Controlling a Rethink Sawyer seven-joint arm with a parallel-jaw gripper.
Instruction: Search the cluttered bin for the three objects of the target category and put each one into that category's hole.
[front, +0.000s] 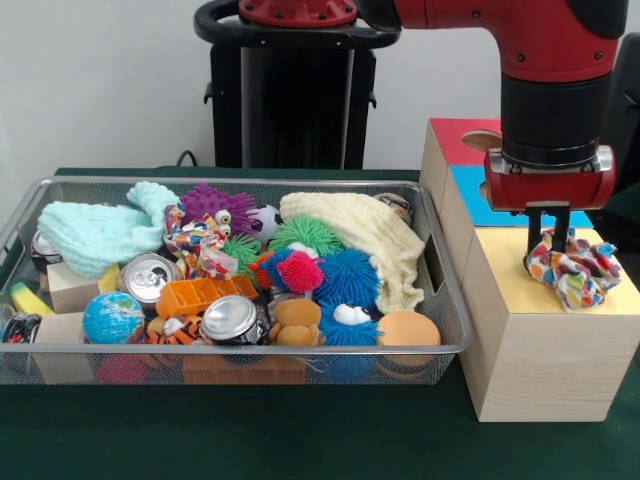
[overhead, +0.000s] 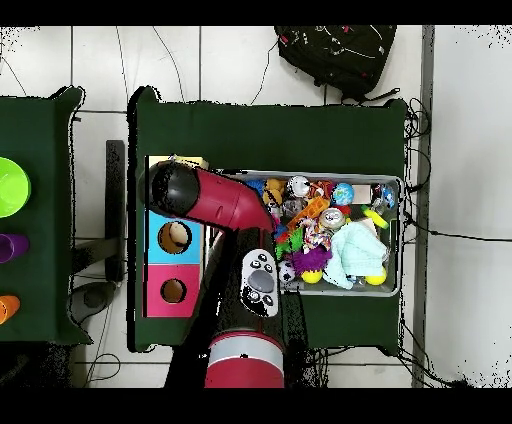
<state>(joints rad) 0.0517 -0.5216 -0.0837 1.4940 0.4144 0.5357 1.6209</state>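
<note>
One colourful patterned cloth lies bunched on the yellow top of the wooden box, and my gripper stands straight down into it, fingers closed on the fabric, their tips buried in the folds. Beside the box, the wire bin is heaped with toys, cans and three more cloths. My arm hides part of the red and blue sections.

From overhead, my arm covers the yellow section, so gripper and cloth are hidden; only two holes show.
</note>
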